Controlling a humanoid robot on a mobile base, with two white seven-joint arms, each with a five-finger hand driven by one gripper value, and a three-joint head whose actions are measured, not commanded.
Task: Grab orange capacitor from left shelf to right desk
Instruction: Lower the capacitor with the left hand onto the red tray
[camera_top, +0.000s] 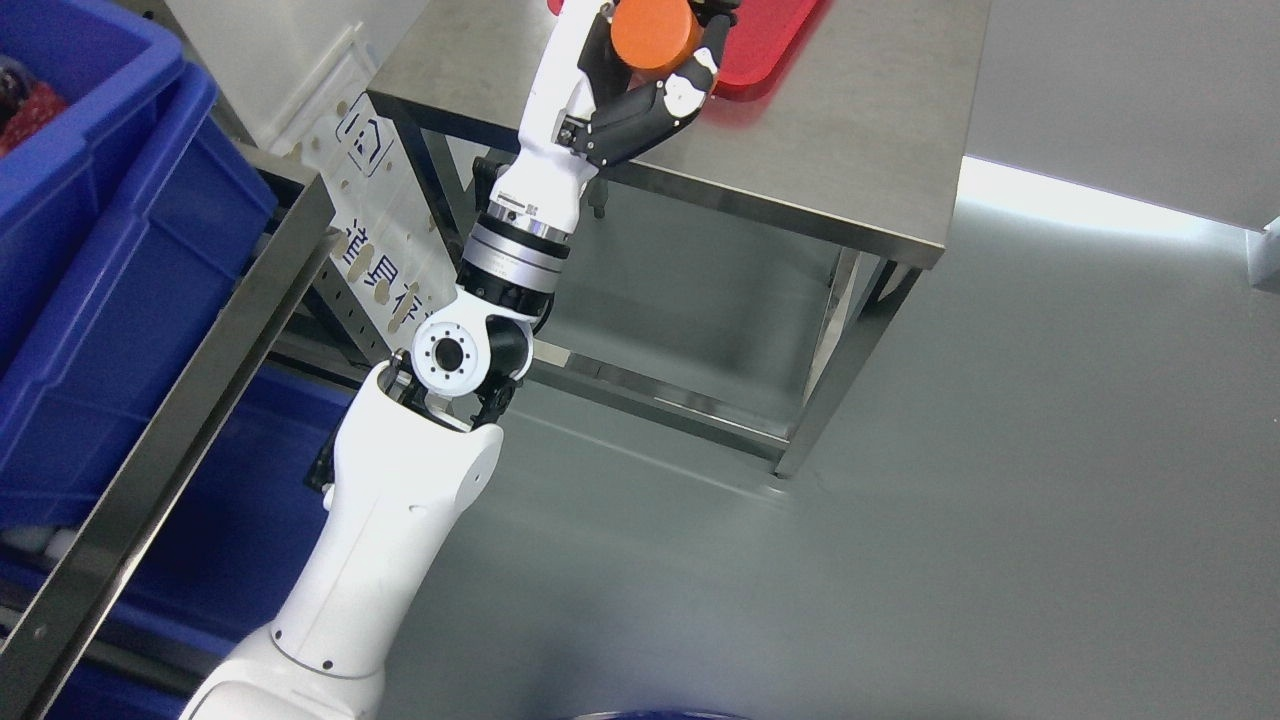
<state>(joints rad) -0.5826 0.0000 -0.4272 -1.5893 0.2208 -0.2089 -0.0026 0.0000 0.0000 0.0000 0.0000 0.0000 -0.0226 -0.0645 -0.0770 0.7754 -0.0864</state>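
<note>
robot hand | fingers clamped around orange capacitor | above red tray

I see a smooth grey floor under me, shiny in places. A bright strip of light lies across it on the right. In front of me stands a grey metal table with thin metal legs; a low bar joins the legs near the floor. On my left is a metal shelf rail with big blue plastic bins above and below it. Behind it leans a white board with tan patches and dark letters.
</note>
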